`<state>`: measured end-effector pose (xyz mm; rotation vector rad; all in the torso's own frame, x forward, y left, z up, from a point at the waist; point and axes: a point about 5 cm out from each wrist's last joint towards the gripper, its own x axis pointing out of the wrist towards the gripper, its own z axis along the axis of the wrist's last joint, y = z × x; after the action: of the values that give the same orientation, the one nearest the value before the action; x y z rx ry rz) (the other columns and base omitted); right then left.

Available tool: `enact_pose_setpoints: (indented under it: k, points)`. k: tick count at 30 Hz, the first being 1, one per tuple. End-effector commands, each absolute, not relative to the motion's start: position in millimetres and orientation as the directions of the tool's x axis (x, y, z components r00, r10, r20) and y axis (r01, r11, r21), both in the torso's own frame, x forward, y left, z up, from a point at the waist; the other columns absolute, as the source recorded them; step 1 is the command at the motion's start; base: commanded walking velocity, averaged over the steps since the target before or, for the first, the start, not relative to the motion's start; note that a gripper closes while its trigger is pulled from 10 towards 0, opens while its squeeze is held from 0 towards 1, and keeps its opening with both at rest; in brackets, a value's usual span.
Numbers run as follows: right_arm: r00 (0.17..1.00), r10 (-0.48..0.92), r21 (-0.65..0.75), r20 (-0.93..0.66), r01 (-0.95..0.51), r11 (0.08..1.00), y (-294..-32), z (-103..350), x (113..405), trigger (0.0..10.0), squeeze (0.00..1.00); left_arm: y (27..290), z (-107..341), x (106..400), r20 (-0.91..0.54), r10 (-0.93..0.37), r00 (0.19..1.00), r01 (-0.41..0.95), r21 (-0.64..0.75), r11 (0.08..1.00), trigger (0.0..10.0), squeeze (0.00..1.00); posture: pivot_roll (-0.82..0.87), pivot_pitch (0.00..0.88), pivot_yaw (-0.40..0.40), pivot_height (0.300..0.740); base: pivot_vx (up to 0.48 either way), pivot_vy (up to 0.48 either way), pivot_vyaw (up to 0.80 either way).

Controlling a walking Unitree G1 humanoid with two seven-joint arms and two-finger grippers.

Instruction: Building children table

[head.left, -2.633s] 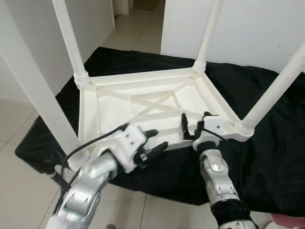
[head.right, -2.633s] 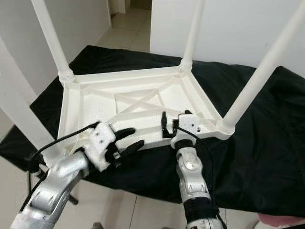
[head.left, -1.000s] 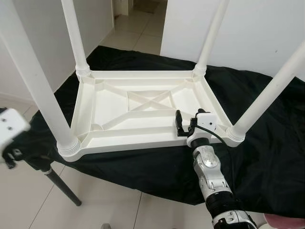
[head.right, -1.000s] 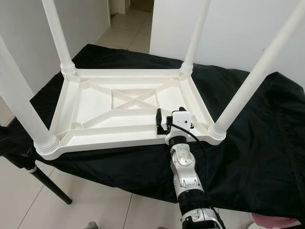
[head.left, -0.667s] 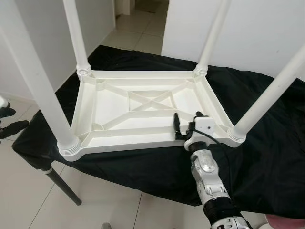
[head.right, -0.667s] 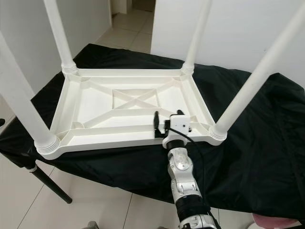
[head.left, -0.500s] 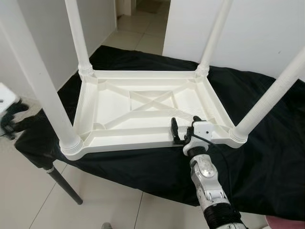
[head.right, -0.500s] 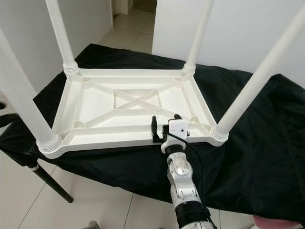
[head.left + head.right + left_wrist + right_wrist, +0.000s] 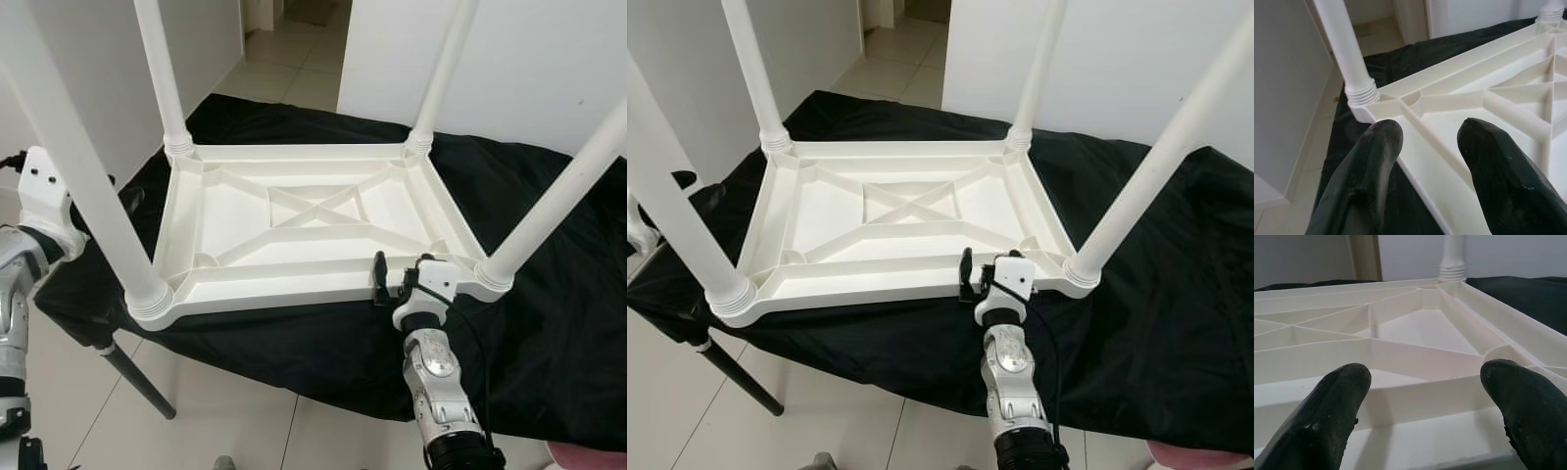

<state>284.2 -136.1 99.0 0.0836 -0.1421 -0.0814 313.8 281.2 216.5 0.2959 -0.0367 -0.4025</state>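
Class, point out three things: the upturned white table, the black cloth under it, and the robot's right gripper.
table (image 9: 294, 250), left eye view, underside panel.
black cloth (image 9: 549, 323), left eye view, bare right part.
right gripper (image 9: 396, 281), left eye view, between fingertips.

Right pincer (image 9: 982, 275) at upturned table (image 9: 901, 220) rim

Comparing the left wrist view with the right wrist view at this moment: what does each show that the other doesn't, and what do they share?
Left wrist view: the left gripper, fingers apart, straddles the table's side rim beside a screwed-in leg, with light floor alongside.

Right wrist view: the right gripper, fingers wide apart, faces the near rim, looking across the X-shaped ribs to a far corner leg.

Both: the upturned white table on the black cloth, and open fingers gripping nothing.
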Motion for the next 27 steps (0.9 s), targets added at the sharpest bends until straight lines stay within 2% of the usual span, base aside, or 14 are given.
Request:
enact_pose_setpoints:
  k: [1,8,14,18,24,27]
  points:
    - [0.984,-0.14,0.11,0.111,0.127,0.986,-139.5,96.0,279.0,10.0,0.0,275.0,208.2,313.5,0.008,-0.426,0.905,0.411,0.245,0.878,10.0,0.0,0.01,0.008,0.006,0.74,0.0,0.0,0.0]
    - [0.97,-0.196,0.092,0.141,0.185,0.978,-143.2,99.3,273.3,10.0,0.0,256.4,185.1,305.1,0.027,-0.524,0.851,0.514,0.159,0.843,10.0,0.0,0.0,0.005,0.0,0.74,0.0,0.0,0.0]
    - [0.955,-0.242,0.042,0.171,0.238,0.97,-148.8,101.6,268.9,10.0,0.0,248.6,170.4,300.9,0.05,-0.532,0.845,0.521,0.141,0.842,10.0,0.0,0.0,0.0,-0.006,0.74,0.0,0.0,0.0]
    - [0.92,-0.368,0.071,0.135,0.362,0.93,-175.4,95.2,256.5,10.0,0.0,222.9,143.8,290.0,0.056,-0.554,0.831,0.547,0.103,0.831,10.0,0.0,-0.01,0.0,-0.011,0.74,0.0,0.0,0.0]
    - [0.898,-0.429,0.079,0.098,0.423,0.903,-184.1,89.9,253.1,10.0,0.0,214.0,140.3,285.3,0.054,-0.572,0.819,0.565,0.106,0.819,10.0,0.0,-0.01,0.0,-0.012,0.74,0.0,0.0,0.0]
    - [0.895,-0.443,0.1,0.047,0.437,0.894,-181.6,83.5,255.3,10.0,0.0,201.9,139.4,276.4,0.025,-0.634,0.773,0.626,0.134,0.768,10.0,0.0,0.0,0.0,-0.021,0.74,0.0,0.0,0.0]
